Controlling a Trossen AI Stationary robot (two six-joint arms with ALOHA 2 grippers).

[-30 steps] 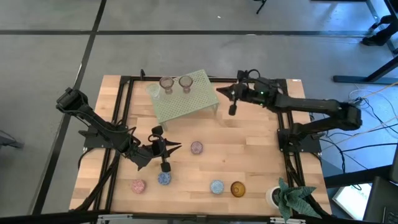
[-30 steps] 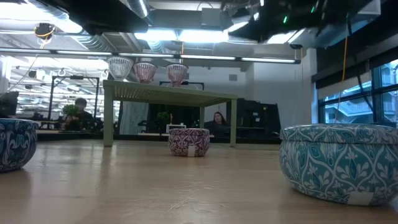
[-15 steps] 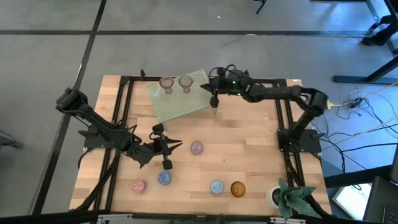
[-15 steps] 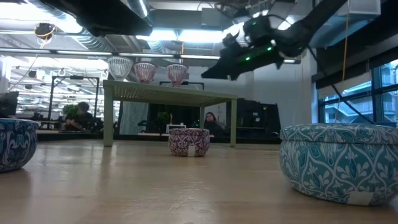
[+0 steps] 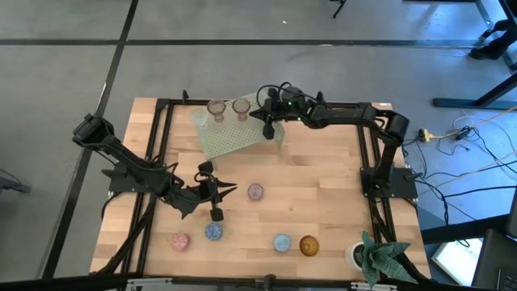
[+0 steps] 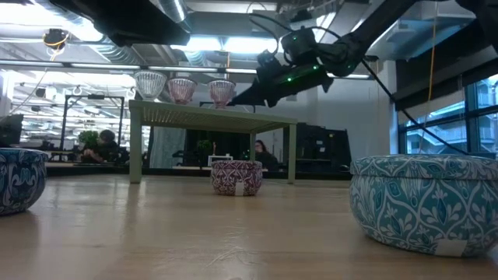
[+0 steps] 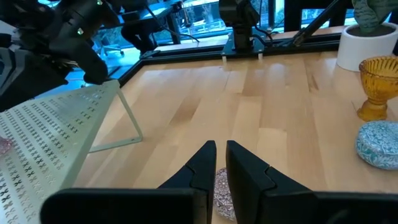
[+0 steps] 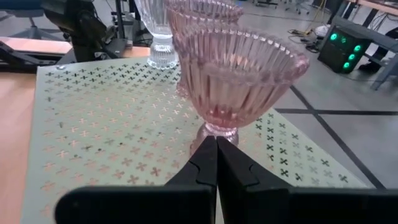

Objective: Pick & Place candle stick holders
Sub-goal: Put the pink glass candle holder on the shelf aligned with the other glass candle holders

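Observation:
The pale green rack [image 5: 234, 128] stands at the far middle of the table. On it stand a clear stemmed cup [image 6: 150, 83] and two pink stemmed cups [image 6: 182, 89] [image 6: 221, 91]. My right gripper [image 5: 269, 129] is shut and empty over the rack's right part. Its tips [image 8: 216, 142] are right in front of the foot of the nearest pink cup [image 8: 239, 74]. My left gripper [image 5: 232, 190] is shut and well above the table, pointing at a mauve cup [image 5: 255, 191], which shows just beyond its tips in the left wrist view [image 7: 219, 190]. My right gripper's shut fingertips [image 8: 208, 149] come level from the table's right side to the foot [image 8: 217, 132] of the nearest pink cup. I cannot tell whether they touch it. The cup stands upright on the rack.
On the near part of the table stand a pink cup [image 5: 179, 241], two blue cups [image 5: 213, 232] [image 5: 281, 242] and an amber stemmed cup [image 5: 309, 245]. A white pot with a green plant [image 5: 373, 255] stands at the near right corner. Bare wood lies between the rack and the cups.
My right gripper has gone from the table's far right toward its left edge, over the green rack, up to the nearest pink cup. It has stayed shut. The cups have not moved.

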